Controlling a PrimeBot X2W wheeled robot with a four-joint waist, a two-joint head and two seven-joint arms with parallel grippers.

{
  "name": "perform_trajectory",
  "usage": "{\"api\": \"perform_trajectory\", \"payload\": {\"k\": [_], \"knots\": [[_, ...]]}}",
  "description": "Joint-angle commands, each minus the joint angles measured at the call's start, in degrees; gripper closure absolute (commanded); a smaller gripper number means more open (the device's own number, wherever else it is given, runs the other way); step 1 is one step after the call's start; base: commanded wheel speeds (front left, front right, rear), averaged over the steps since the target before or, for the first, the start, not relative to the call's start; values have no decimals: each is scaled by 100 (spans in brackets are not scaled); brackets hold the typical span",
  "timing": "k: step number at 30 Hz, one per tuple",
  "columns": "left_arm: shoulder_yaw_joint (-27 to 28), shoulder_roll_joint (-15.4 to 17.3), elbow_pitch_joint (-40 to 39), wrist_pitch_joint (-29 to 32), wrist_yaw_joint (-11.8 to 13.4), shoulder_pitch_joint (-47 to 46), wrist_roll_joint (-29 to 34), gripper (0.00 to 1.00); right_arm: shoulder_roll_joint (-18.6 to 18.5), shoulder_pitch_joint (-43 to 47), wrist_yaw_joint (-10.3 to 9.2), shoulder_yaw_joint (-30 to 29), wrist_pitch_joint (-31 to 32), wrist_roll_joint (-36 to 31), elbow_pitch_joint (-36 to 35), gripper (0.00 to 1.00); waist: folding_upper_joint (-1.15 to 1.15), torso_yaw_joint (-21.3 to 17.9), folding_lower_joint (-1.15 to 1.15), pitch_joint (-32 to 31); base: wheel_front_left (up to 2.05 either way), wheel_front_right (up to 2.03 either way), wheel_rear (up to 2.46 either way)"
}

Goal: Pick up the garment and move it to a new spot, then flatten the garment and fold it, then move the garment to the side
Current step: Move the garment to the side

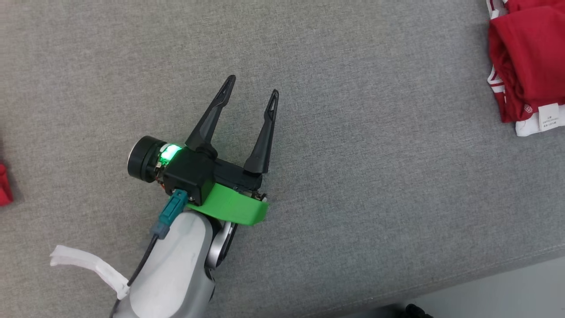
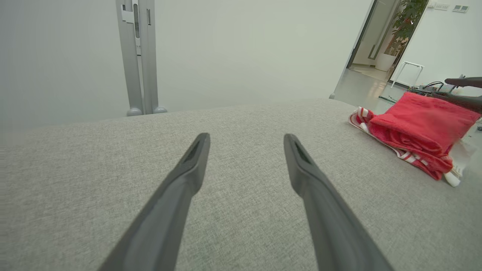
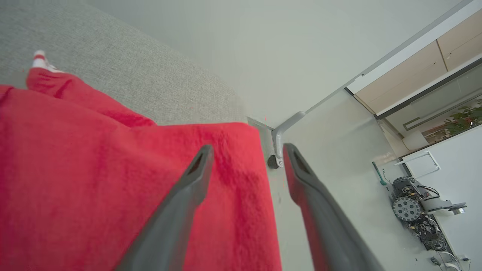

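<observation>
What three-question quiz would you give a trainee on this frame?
1. True or false: the left claw holds the red fabric garment with white striped trim.
2. The garment lies on: A) a grey woven fabric surface; B) a wooden floor; C) a metal tray.
3. Fill in: the right claw has its fingers ___ (apart or together).
Key: 1 false; 2 A; 3 apart.

Between and ahead of the left gripper (image 1: 252, 86)'s spread jaws the grey fabric surface (image 1: 375, 185) lies bare — free passage. The red garment (image 1: 525, 57) is folded well off to their right — its edge shows between the right gripper (image 3: 248, 147)'s parted jaws.
</observation>
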Motion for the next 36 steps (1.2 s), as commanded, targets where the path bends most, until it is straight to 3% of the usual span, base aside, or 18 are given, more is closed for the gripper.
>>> {"api": "perform_trajectory", "payload": {"k": [1,8,16,23,36], "knots": [[12,33,-11,0,30,9,-66,0,56,77,-10,-21,-16,-73,-36,0,0,42,0,-149,0,0,0],[137,34,-92,0,92,245,-259,0,395,274,-10,32,-15,15,-510,0,0,161,0,-758,0,0,0],[498,31,-222,0,168,685,-438,0,995,768,-9,411,-15,501,-1783,0,0,500,0,-1486,0,0,0],[941,31,-352,0,286,1167,-565,0,1837,1603,-9,387,-15,850,-2720,0,0,841,0,-2014,0,0,0],[1215,29,-246,0,271,2050,-620,0,3342,3537,-9,-331,-15,555,-3674,0,0,1147,0,-2681,0,0,0]]}}
